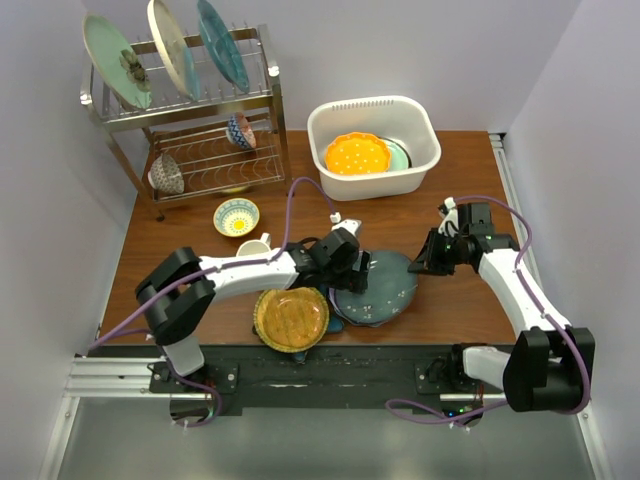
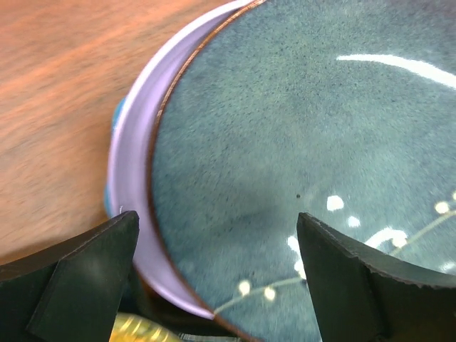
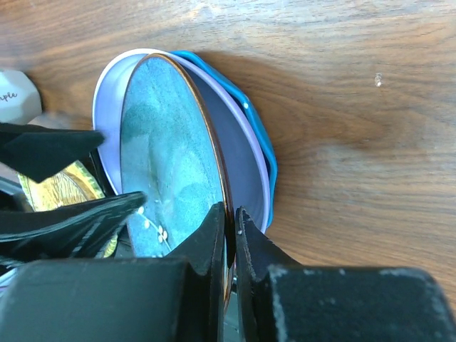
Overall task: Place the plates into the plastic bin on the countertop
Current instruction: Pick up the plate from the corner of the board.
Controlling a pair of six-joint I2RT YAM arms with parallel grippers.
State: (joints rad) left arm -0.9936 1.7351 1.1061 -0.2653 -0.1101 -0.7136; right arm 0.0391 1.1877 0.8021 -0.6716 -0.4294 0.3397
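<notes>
Pinches teal plate [image 3: 167, 157] rim with right gripper [image 3: 229, 214] atop a 3-plate stack on counter [image 1: 465, 310], holds left gripper [image 2: 217, 217] spread wide over its opposite edge, amber plate [image 1: 290, 317] and mug [image 1: 255, 246] crowding there, bin [image 1: 420, 165] well behind.

Under the dark teal speckled plate [image 1: 385, 288] near the front edge of the reddish-brown wooden countertop [image 1: 470, 160], the lavender plate [image 3: 107, 92] and blue plate [image 3: 265, 146] show only as rims. In the white plastic bin [image 1: 380, 187] at the back edge, the orange dotted plate [image 1: 357, 154] covers most of a mint plate [image 1: 400, 155]. The left arm [image 1: 250, 272] hides part of the white mug [image 1: 255, 245].
</notes>
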